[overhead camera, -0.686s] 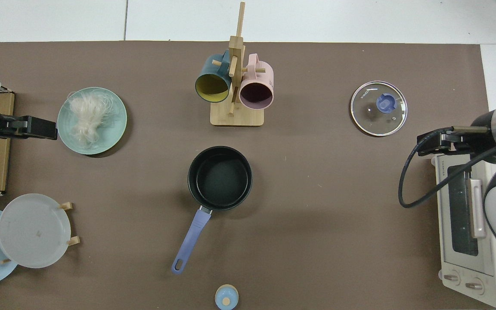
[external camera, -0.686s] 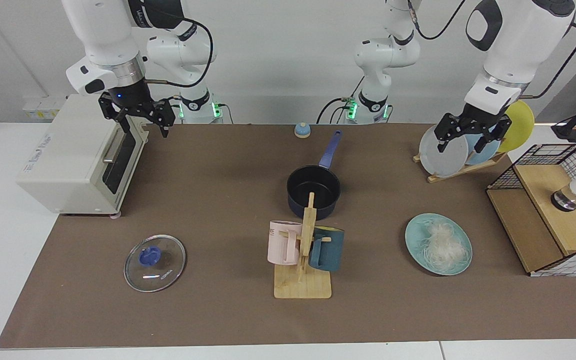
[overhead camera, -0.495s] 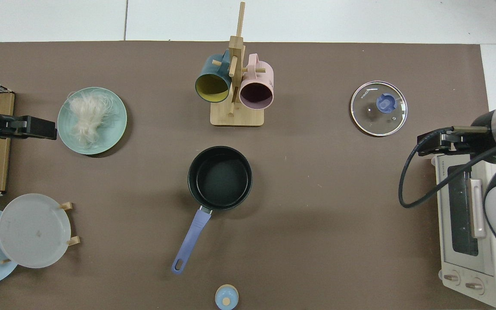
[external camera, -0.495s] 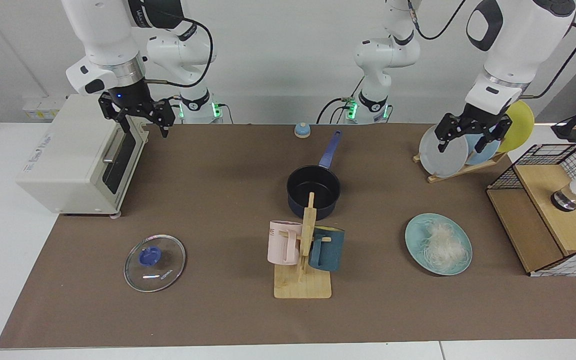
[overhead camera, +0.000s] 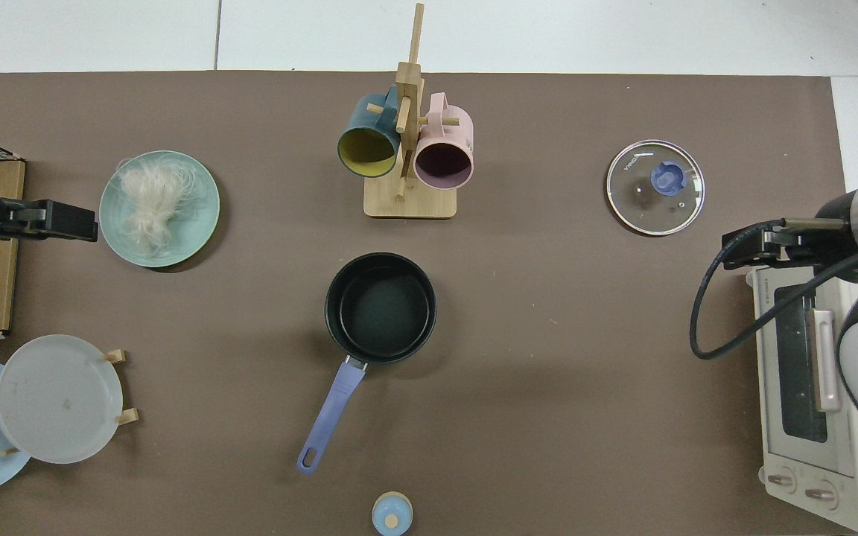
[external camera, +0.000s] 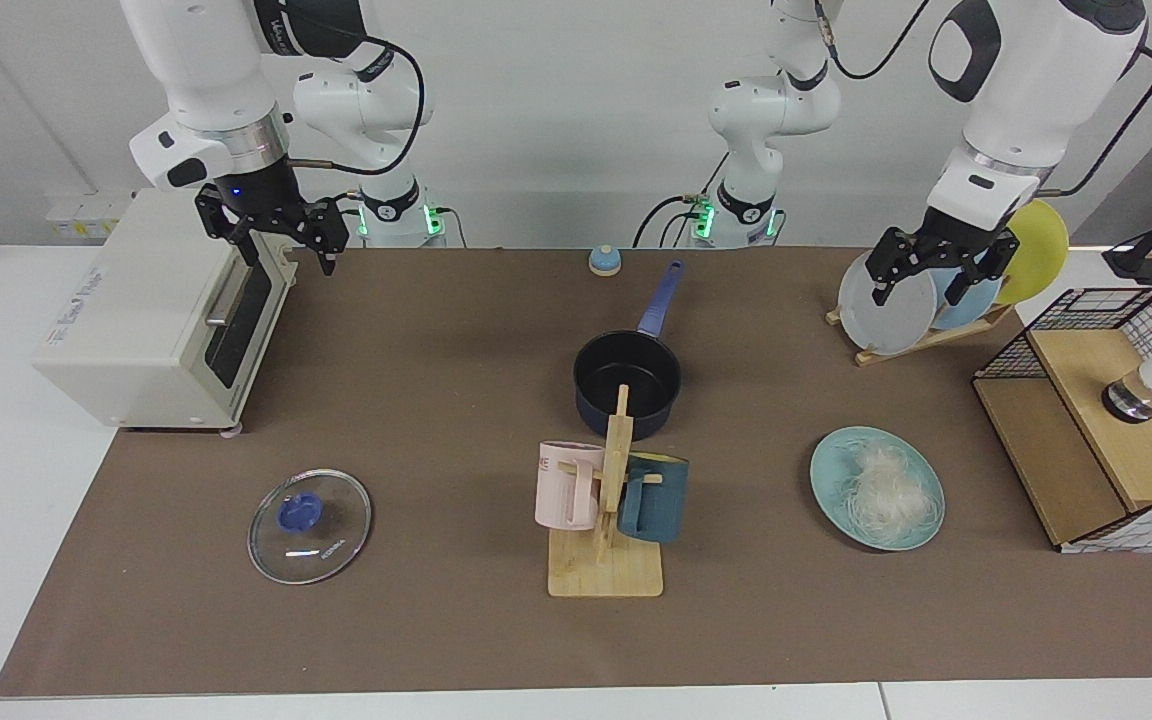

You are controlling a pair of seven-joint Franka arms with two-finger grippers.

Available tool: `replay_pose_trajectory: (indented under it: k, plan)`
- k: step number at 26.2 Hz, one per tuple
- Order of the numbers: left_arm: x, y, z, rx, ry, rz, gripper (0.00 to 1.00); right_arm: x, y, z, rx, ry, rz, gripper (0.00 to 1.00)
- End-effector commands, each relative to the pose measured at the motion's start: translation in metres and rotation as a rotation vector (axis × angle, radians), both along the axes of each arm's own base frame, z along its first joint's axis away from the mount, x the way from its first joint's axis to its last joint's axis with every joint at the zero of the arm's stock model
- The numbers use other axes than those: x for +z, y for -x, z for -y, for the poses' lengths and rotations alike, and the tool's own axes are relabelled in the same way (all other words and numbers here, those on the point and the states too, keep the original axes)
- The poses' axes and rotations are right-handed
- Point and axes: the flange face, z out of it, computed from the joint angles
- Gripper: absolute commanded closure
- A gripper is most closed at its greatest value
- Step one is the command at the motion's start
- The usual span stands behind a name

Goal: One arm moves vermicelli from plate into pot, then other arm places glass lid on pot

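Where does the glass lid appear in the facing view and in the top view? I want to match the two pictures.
Facing view: the glass lid lies flat at the lower left, on the brown mat in front of the toaster oven.
Top view: the glass lid is at the upper right, above the toaster oven.
Shared landmark: the mug rack, between lid and plate in both.

One camera stood across the table, looking steeply down, with both arm bases in view against the back wall. The other looked straight down from overhead, turned opposite. Both took in the whole brown mat, sharing the pot at its centre.
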Motion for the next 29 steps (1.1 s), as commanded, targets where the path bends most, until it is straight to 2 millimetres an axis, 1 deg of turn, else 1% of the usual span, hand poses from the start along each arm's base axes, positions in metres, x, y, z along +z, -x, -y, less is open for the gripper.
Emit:
replay_pose_trajectory:
  k: [1, 4, 11, 13, 14, 16, 18, 20, 22, 23, 25, 26, 29]
  plan:
    - [-0.002, 0.0, 0.005, 0.085, 0.01, 0.004, 0.0, 0.003, 0.003, 0.003, 0.041, -0.022, 0.003, 0.01]
    - [-0.003, 0.001, 0.005, 0.133, 0.014, 0.001, 0.0, 0.003, 0.004, 0.003, 0.054, -0.022, 0.0, 0.01]
    - [-0.018, 0.001, 0.004, 0.109, 0.011, -0.025, 0.0, 0.003, 0.003, 0.007, 0.045, -0.022, 0.0, 0.01]
    - [-0.018, -0.002, 0.002, 0.077, 0.016, -0.01, 0.0, 0.003, 0.003, 0.007, 0.041, -0.022, 0.001, 0.01]
    - [-0.016, -0.008, -0.001, 0.064, 0.011, 0.019, 0.0, 0.003, 0.003, 0.007, 0.04, -0.022, 0.001, 0.01]
    - [-0.02, -0.021, -0.006, 0.063, 0.014, 0.038, 0.0, 0.004, 0.003, 0.006, 0.047, -0.023, 0.0, 0.01]
    - [-0.02, -0.033, -0.006, 0.062, 0.015, 0.041, 0.0, 0.004, 0.004, 0.007, 0.045, -0.023, -0.001, 0.01]
    - [-0.024, -0.043, -0.008, 0.065, 0.017, 0.039, 0.0, 0.004, 0.004, 0.008, 0.048, -0.023, -0.001, 0.01]
    - [-0.035, -0.058, -0.011, 0.065, 0.013, 0.038, 0.0, 0.004, 0.002, 0.008, 0.073, -0.022, 0.005, 0.01]
    - [-0.045, -0.066, -0.011, 0.063, 0.007, 0.032, 0.0, 0.002, 0.0, 0.008, 0.088, -0.021, 0.003, 0.01]
    - [-0.071, -0.084, -0.013, 0.058, -0.013, 0.017, 0.0, 0.007, -0.005, 0.011, 0.091, -0.022, 0.013, 0.01]
    - [-0.08, -0.092, -0.014, 0.056, -0.02, 0.026, 0.0, 0.006, -0.01, 0.011, 0.09, -0.021, 0.013, 0.01]
    - [-0.104, -0.104, -0.013, 0.053, -0.026, 0.041, 0.0, 0.01, -0.025, 0.013, 0.079, -0.023, 0.03, 0.01]
